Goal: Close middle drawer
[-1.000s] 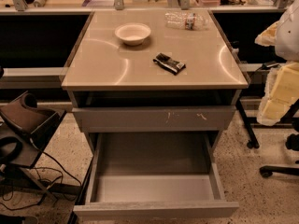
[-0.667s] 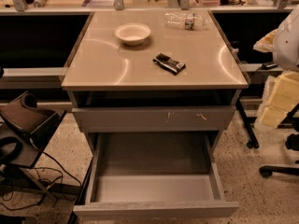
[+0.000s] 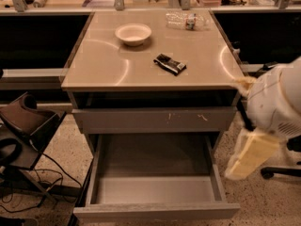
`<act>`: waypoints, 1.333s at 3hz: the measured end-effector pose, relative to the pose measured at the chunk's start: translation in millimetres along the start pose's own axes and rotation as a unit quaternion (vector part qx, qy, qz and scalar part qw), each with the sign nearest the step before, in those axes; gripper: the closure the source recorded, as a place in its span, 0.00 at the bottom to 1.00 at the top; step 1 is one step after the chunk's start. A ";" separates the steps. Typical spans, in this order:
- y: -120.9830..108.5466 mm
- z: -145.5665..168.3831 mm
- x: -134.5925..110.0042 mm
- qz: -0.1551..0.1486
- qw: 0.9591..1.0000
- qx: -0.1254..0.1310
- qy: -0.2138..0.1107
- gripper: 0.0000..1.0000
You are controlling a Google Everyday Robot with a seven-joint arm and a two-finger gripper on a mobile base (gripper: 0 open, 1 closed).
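Observation:
The middle drawer (image 3: 155, 212) is pulled far out at the bottom of the cabinet. It is a wide shallow grey box with a plain front panel and a smooth, empty inside. Above it sits a grey drawer front with small orange scratch marks (image 3: 155, 120), pushed in. My arm comes in from the right edge as a white rounded body (image 3: 277, 102). My gripper (image 3: 248, 155), under a pale yellow cover, hangs down beside the cabinet's right side, just right of the open drawer's right wall and apart from it.
On the cabinet top lie a white bowl (image 3: 133, 33), a black snack packet (image 3: 170, 64) and a clear plastic bottle (image 3: 186, 20). A dark chair with cables (image 3: 23, 126) stands at the left. A chair base (image 3: 277, 172) is on the floor at the right.
My arm has moved left and down, from the right edge level with the cabinet top to beside the open drawer's right side. The drawer has not moved.

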State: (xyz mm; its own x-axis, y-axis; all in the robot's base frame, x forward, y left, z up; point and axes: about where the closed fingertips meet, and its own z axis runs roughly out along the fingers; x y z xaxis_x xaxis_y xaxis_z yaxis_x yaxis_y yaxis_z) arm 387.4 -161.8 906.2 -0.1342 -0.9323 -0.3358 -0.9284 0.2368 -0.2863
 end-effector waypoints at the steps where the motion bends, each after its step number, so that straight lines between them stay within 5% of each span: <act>1: 35.8 68.0 12.0 0.015 1.000 -0.020 -0.003 0.00; 2: 83.0 154.9 60.3 0.057 0.995 -0.076 0.034 0.00; 3: 140.5 220.2 119.3 0.107 0.982 -0.132 0.081 0.00; 4: 179.6 248.0 165.5 0.145 0.969 -0.160 0.116 0.00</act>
State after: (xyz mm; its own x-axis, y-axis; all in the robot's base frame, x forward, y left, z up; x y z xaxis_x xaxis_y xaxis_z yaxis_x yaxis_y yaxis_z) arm 284.3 -205.7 576.7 -0.4460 -0.8841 -0.1393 -0.8947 0.4363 0.0958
